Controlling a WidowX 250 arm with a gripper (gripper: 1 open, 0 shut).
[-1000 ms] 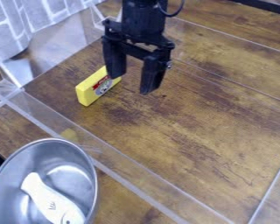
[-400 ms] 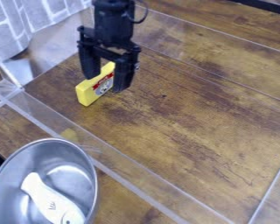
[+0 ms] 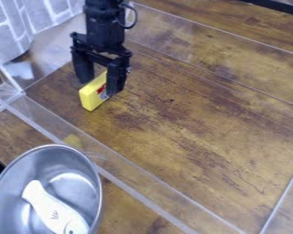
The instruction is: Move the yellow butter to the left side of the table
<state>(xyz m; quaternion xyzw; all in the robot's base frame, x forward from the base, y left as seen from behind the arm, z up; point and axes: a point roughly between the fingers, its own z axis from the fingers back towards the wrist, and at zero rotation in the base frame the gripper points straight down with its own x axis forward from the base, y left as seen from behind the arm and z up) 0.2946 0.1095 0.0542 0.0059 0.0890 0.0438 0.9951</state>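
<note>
The yellow butter [image 3: 94, 94] is a small bright yellow block with a red-and-white label, lying on the dark brown wood-grain table [image 3: 204, 119] toward its left part. My black gripper [image 3: 99, 80] hangs right over the block's far end. Its two fingers are spread apart, one on each side of the block. They have not closed on it. The gripper body hides the butter's far end.
A shiny round metal bowl [image 3: 21, 183] with a white spoon-like utensil [image 3: 45, 208] inside sits at the bottom left. Thin clear plastic edging [image 3: 124, 164] runs diagonally across the table. Cloth lies beyond the upper-left corner.
The gripper has moved left and slightly down, from beside the butter to directly over it, staying open. The butter has not moved.
</note>
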